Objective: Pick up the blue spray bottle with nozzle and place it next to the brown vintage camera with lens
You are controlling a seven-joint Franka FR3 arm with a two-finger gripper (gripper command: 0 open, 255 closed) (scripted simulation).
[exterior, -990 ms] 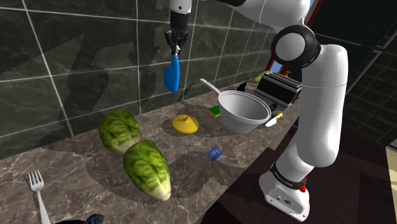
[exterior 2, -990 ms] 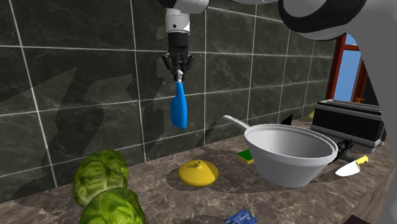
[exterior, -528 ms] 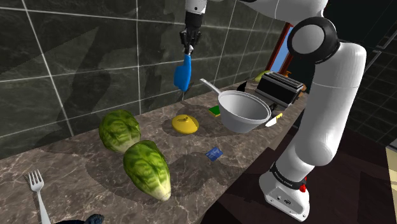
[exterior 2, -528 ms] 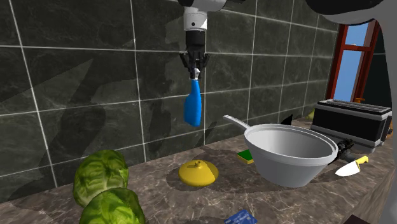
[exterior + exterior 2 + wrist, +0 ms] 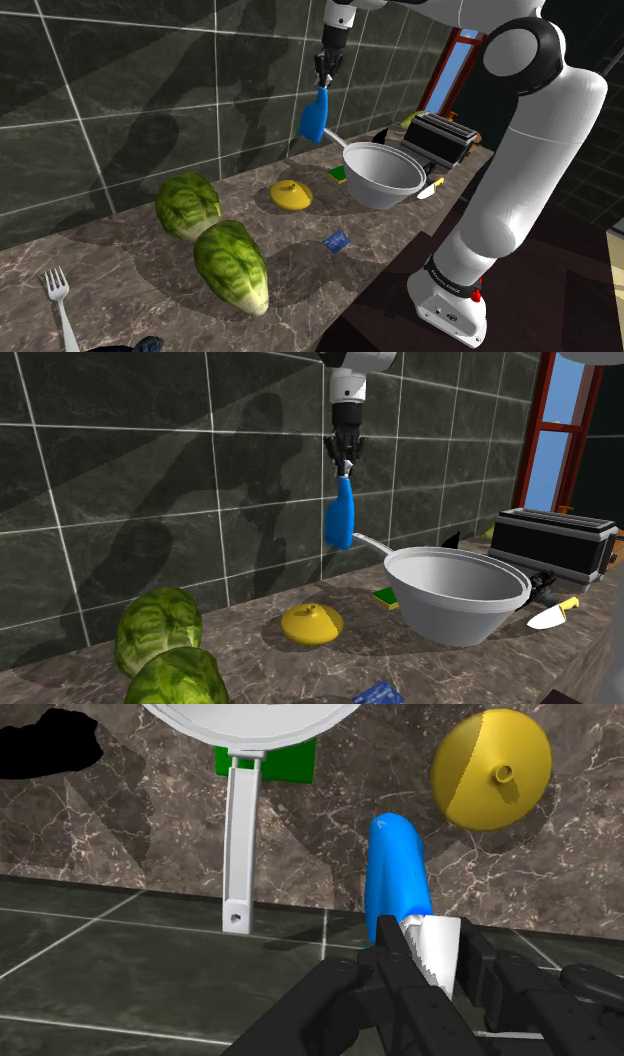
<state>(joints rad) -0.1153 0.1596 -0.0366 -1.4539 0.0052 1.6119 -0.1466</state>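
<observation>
Gripper (image 5: 345,460) clasps blue spray bottle (image 5: 340,520), hanging below fingers.

Sponge (image 5: 339,174) (green) half behind pan (image 5: 380,190)

Looks like a home kitchen: a brown marble countertop (image 5: 120,250) along a wall of large dark tiles (image 5: 130,90). Carries cooking gear and food — a pale long-handled pan (image 5: 382,175), a toaster (image 5: 443,138), a yellow-handled knife (image 5: 553,615), a fork (image 5: 58,290), two green lettuce heads (image 5: 188,205) and a green sponge (image 5: 385,596). Opens beyond the toaster onto a red-framed window (image 5: 548,462) with blue sky.
</observation>
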